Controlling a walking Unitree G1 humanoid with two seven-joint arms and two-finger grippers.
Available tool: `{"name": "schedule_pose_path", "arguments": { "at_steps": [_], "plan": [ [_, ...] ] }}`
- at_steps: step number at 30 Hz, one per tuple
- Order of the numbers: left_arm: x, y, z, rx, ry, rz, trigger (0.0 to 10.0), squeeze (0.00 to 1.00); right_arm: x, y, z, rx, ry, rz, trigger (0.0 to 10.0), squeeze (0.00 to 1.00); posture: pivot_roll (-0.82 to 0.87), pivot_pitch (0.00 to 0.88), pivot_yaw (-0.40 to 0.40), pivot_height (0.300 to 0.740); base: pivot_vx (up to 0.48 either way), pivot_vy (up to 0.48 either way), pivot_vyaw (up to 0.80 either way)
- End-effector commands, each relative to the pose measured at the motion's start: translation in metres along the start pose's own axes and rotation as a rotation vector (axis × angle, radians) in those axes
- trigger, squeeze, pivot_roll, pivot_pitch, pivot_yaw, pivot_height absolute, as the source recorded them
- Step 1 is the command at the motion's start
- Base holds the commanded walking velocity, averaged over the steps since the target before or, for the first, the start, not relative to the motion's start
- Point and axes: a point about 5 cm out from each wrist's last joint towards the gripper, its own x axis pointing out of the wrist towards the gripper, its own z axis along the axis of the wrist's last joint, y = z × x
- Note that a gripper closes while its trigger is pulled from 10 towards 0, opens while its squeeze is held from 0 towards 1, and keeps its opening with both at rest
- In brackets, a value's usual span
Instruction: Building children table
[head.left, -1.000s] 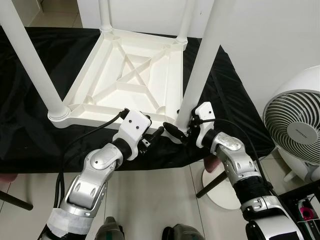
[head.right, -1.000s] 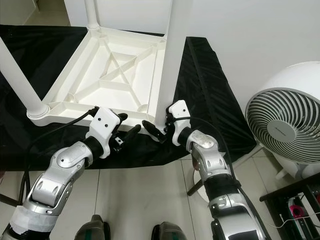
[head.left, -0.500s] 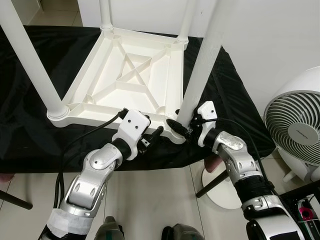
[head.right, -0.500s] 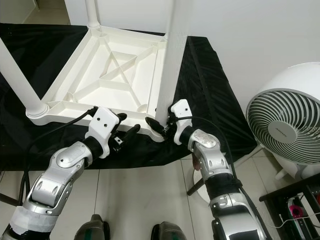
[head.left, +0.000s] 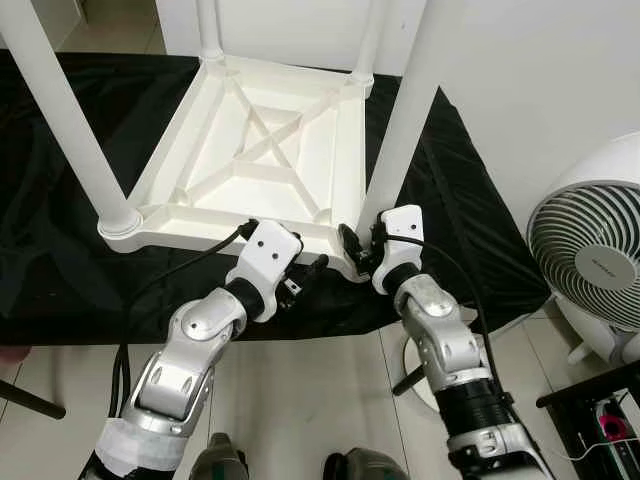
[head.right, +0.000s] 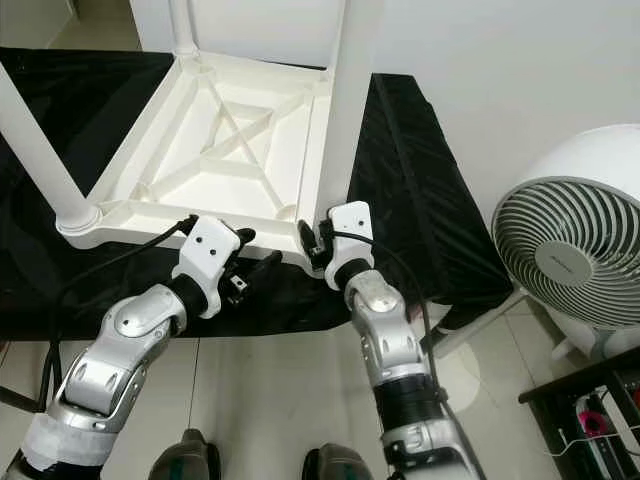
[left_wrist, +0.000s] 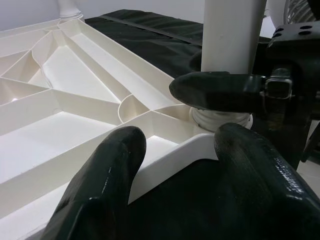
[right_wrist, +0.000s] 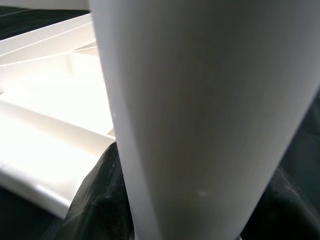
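- Upside down, the white children's table (head.left: 255, 150) is lying on a black cloth (head.left: 60, 260), legs pointing up.
- Its near right leg (head.left: 405, 110) is standing in the corner socket.
- Right gripper (head.left: 352, 248) is clasping that leg's base.
- Left gripper (head.left: 308, 270) is hovering spread apart just beside the same corner.

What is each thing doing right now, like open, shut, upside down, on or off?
White plastic children's table: upside down, legs up.
Near-right white leg: upright in its corner.
Right gripper: around that leg's base.
Left gripper: open by the table's edge.
White round fan: cannot tell.
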Motion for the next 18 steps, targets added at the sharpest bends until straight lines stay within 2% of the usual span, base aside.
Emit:
{"name": "schedule_pose_path", "arguments": {
  "at_steps": [1, 4, 5, 9, 10, 14, 18],
  "plan": [
    [0.0, -0.003, -0.001, -0.003, 0.009, 0.013, 10.0, 0.0, -0.007, -0.009, -0.015, -0.012, 0.08, -0.129, 0.0, 0.0, 0.04, 0.052, -0.077, 0.74, 0.0, 0.0, 0.0],
    [0.0, -0.002, 0.0, -0.004, 0.008, 0.013, 10.0, 0.0, -0.009, -0.005, -0.015, 0.002, 0.083, -0.142, 0.0, 0.0, 0.04, 0.049, -0.077, 0.74, 0.0, 0.0, 0.0],
    [0.0, -0.002, 0.0, -0.004, 0.008, 0.012, 10.0, 0.0, -0.009, -0.007, -0.013, -0.007, 0.085, -0.154, 10.0, 0.0, 0.04, 0.047, -0.076, 0.74, 0.0, 0.0, 0.0],
    [0.0, -0.003, 0.0, -0.004, 0.008, 0.011, 10.0, 0.0, -0.01, -0.008, -0.013, 0.0, 0.091, -0.16, 10.0, 0.0, 0.04, 0.042, -0.076, 0.74, 0.0, 0.0, 0.0],
    [0.0, -0.003, 0.0, -0.003, 0.007, 0.009, 10.0, 0.0, -0.01, -0.008, -0.013, 0.018, 0.087, -0.146, 10.0, 1.0, 0.04, 0.042, -0.076, 0.74, 0.0, 0.0, 0.0],
    [0.001, -0.003, 0.001, -0.003, 0.004, 0.008, 10.0, 0.0, -0.011, -0.011, -0.008, 0.025, 0.052, -0.143, 10.0, 1.0, 0.04, 0.034, -0.077, 0.74, 0.0, 0.0, 0.0],
    [0.002, -0.003, 0.0, 0.001, 0.004, 0.007, 10.0, 0.0, -0.008, -0.014, -0.003, 0.004, 0.023, -0.087, 10.0, 1.0, 0.04, 0.026, -0.075, 0.74, 0.0, 0.0, 0.0]
  ]
}}
